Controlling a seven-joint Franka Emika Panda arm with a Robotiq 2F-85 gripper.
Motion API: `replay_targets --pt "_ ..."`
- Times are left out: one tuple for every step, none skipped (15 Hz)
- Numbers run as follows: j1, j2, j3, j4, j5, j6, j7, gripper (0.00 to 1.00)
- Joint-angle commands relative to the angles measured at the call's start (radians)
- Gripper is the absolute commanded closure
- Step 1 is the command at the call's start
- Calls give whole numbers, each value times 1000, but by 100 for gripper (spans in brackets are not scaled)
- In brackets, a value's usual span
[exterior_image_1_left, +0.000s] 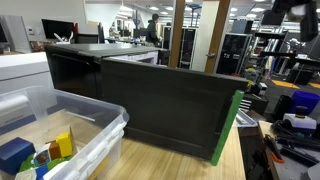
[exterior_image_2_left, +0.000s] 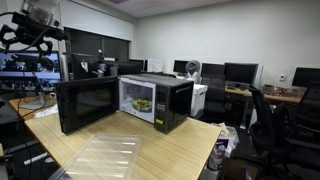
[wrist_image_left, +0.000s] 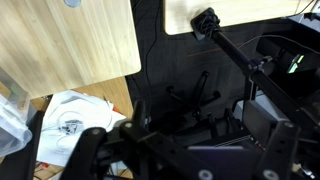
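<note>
Exterior view, centre: which appliance is this, asks the student.

The tutor answers: a black and silver microwave (exterior_image_2_left: 165, 100) standing on a light wooden table (exterior_image_2_left: 180, 150). Its door (exterior_image_2_left: 88, 103) is swung fully open to the picture's left. The cavity is lit and holds a dish of something green and yellow (exterior_image_2_left: 142, 103), too small to identify.

And the gripper, asks the student.

The gripper (exterior_image_2_left: 32, 42) hangs high at the upper left, well apart from the microwave, replies the tutor. Its jaws stand wide open and hold nothing.

What bounds the working space?

In an exterior view, a clear plastic lid (exterior_image_2_left: 100, 158) lies flat on the table just in front of the open door. Bare tabletop extends in front of the oven and to its right. Office chairs (exterior_image_2_left: 275, 120) stand near the table's right edge. In an exterior view, the door shows as a dark panel with a green strip (exterior_image_1_left: 228, 125) down one edge, and a clear plastic bin (exterior_image_1_left: 75, 125) of coloured blocks (exterior_image_1_left: 15, 152) sits near it. The wrist view looks down past table edges onto dark floor, a black camera arm (wrist_image_left: 230, 50) and a white cloth (wrist_image_left: 70, 120).
</note>
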Motion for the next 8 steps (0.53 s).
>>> replay_targets --pt "-4 -54 24 -82 9 22 -50 29" --pt "-6 -65 29 -110 14 47 -58 37" --pt "-9 -71 35 -133 14 65 -57 43" --pt "-9 -78 39 -153 12 81 -56 51" --pt "-13 -86 45 -185 0 113 -48 61" --pt "-17 -86 44 -199 -6 126 -44 68" --pt "-19 -87 42 -217 -10 148 -42 75" --pt "-25 -83 35 -230 -14 172 -45 83"
